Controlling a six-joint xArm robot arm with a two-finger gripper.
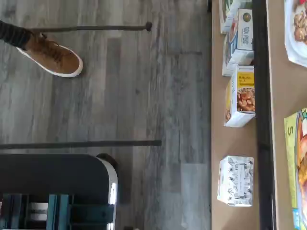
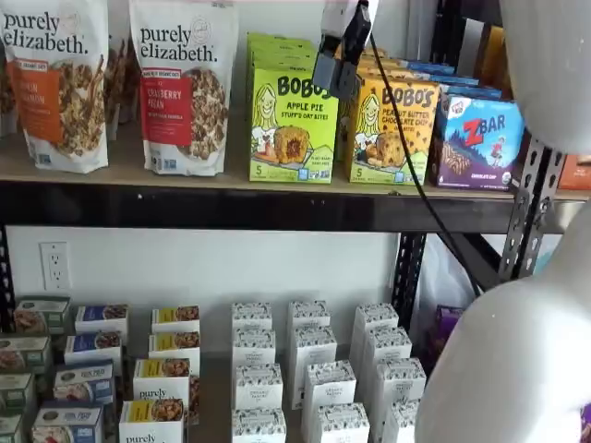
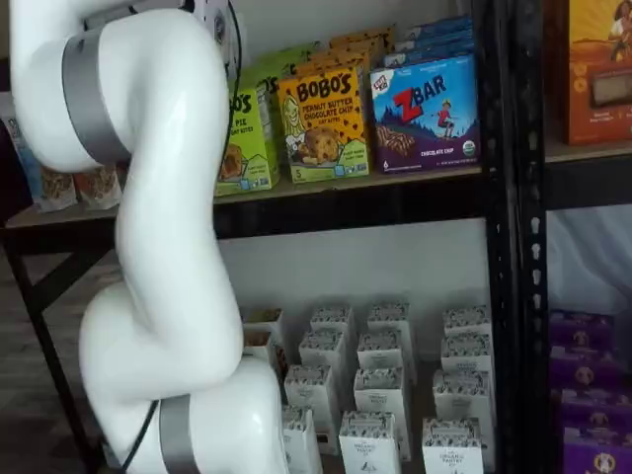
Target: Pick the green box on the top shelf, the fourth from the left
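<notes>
Hanging gripper [image 2: 334,69] (open) beside green box [image 2: 292,126]

The arm [image 3: 163,257] is glossy white, built of thick rounded tubular segments with 2 grey bands at its joints. A thin black cable [image 2: 416,185] trails from the gripper [image 2: 334,69], which has a white body and black fingers, seen at the upper middle of a shelf view.

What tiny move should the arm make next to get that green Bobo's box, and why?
Probably shift the gripper slightly toward the green box and lower it. In a shelf view it hangs above the gap between that box and the orange box, touching neither, and holds nothing yet.
</notes>
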